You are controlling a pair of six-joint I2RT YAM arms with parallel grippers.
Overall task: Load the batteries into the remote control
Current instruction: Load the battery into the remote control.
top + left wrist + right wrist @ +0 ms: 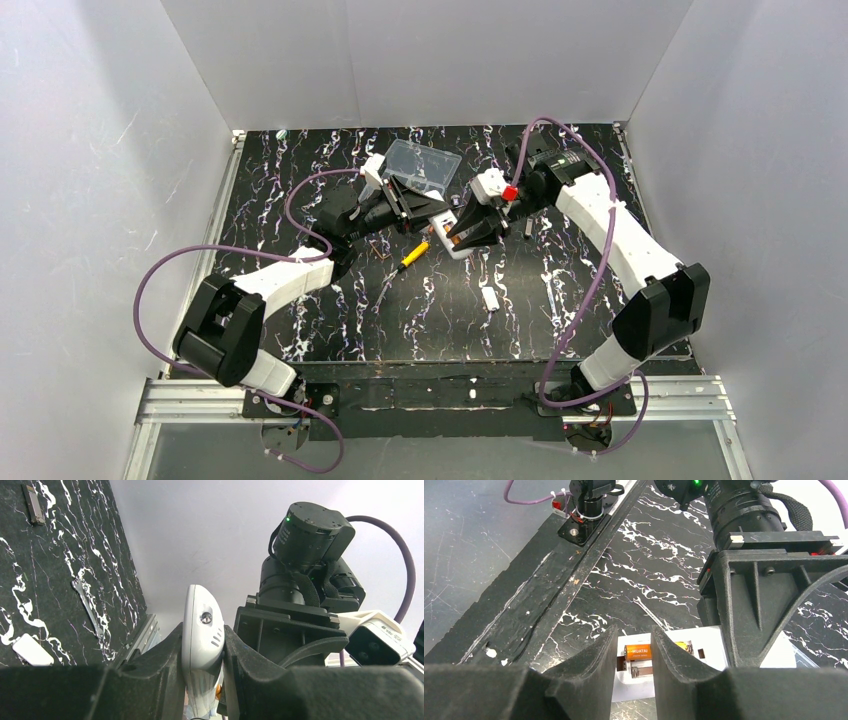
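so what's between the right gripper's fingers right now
In the right wrist view, an orange battery shows between the right gripper's fingers, sitting in the white remote control's open bay.

Even bright light, soft shadows, blurred near foregrounds

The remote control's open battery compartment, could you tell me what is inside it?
One orange battery lies in the remote control; the right arm's jaws cover the rest of the bay.

Matt black marbled tabletop [330,330], white-veined, looks smooth. The slim white glossy plastic remote control [202,645] shines; an orange metallic-sheen battery [638,652] gleams; clear glossy plastic compartmented box [424,166] behind.
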